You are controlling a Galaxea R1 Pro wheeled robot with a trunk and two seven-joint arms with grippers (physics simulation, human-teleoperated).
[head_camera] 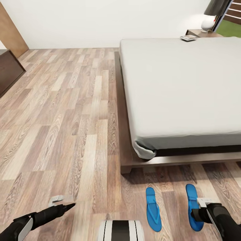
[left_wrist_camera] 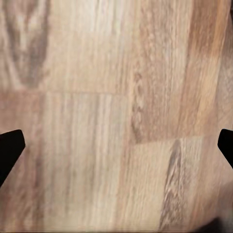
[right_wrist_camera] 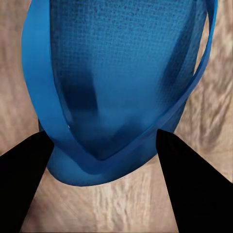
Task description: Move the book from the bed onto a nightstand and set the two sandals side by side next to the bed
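Nearest the robot, two blue sandals lie on the wood-plank floor [head_camera: 67, 110] just off the foot of the bed [head_camera: 180, 87]. The left sandal [head_camera: 153, 209] lies apart from the right sandal [head_camera: 193, 206], both pointing away from the bed frame. The right gripper [head_camera: 201, 211] sits low over the right sandal [right_wrist_camera: 121, 87]; in the right wrist view its dark fingers [right_wrist_camera: 194, 184] are spread to either side of the toe end, where the straps meet, not closed on it. The left gripper [head_camera: 63, 206] hangs low over bare floor to the left, its fingers [left_wrist_camera: 9, 150] spread wide at the edges of the left wrist view. Farther off, beyond the pale mattress, the book [head_camera: 188, 38] lies by the mattress's far corner, beside a nightstand [head_camera: 197, 32] bearing a lamp [head_camera: 214, 15]. A wooden door [head_camera: 11, 31] stands far left.
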